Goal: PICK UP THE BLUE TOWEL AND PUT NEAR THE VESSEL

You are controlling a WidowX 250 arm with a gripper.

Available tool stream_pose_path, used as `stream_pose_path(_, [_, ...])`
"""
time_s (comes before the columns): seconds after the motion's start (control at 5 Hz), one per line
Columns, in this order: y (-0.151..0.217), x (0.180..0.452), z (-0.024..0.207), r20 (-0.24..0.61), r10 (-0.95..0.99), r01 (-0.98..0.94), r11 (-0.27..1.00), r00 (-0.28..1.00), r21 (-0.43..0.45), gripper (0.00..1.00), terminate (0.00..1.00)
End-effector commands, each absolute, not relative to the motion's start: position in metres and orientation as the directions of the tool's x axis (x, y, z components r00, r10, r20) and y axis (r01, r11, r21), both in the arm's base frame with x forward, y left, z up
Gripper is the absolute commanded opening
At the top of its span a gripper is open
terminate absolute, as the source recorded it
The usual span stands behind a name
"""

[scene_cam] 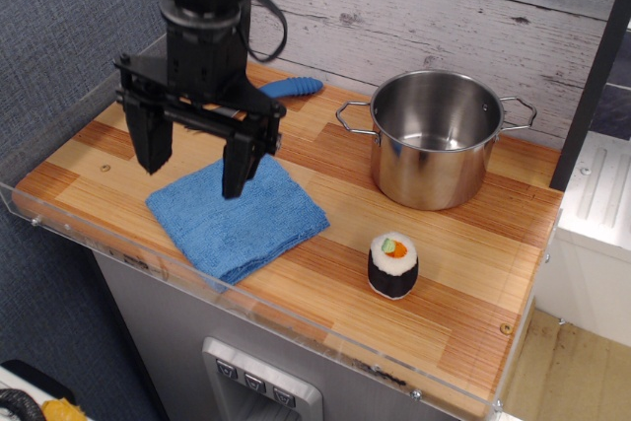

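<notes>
The blue towel (242, 221) lies folded and flat on the wooden counter, near the front left edge. The vessel (435, 138), a shiny steel pot with two wire handles and no lid, stands upright at the back right. My gripper (194, 167) is black, with its two fingers spread wide. It hangs open and empty over the towel's back left part, one finger over the towel's far edge and the other to its left. The left finger does not touch the cloth; whether the other one does I cannot tell.
A blue-handled fork (291, 87) lies at the back, mostly hidden behind the arm. A small sushi-roll toy (392, 265) stands in front of the pot. A clear plastic rim (296, 327) runs along the counter's front edge. A plank wall is behind.
</notes>
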State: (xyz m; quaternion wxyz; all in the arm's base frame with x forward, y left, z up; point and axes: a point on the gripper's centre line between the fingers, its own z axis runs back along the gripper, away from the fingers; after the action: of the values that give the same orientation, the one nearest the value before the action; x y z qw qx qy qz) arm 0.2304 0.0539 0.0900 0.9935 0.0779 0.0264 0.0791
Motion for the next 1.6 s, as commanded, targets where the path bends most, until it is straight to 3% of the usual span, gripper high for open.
stream_pose_path(0.0, [0.068, 0.252, 0.08, -0.012, 0.157, -0.154, 0.978, 0.987, 0.141, 1.0, 0.0])
stream_pose_path(0.4, [0.061, 0.274, 0.06, -0.02, 0.107, -0.103, 0.983, 0.994, 0.15, 1.0, 0.0])
stream_pose_path(0.8, [0.049, 0.275, 0.038, 0.009, 0.054, -0.055, 0.982, 0.999, 0.183, 1.0, 0.0])
stream_pose_path(1.2, [0.042, 0.279, 0.016, -0.037, 0.011, -0.004, 0.984, 0.999, 0.178, 1.0, 0.0])
stream_pose_path(1.4, [0.042, 0.284, 0.01, -0.049, 0.009, -0.004, 0.995, 0.999, 0.103, 1.0, 0.0])
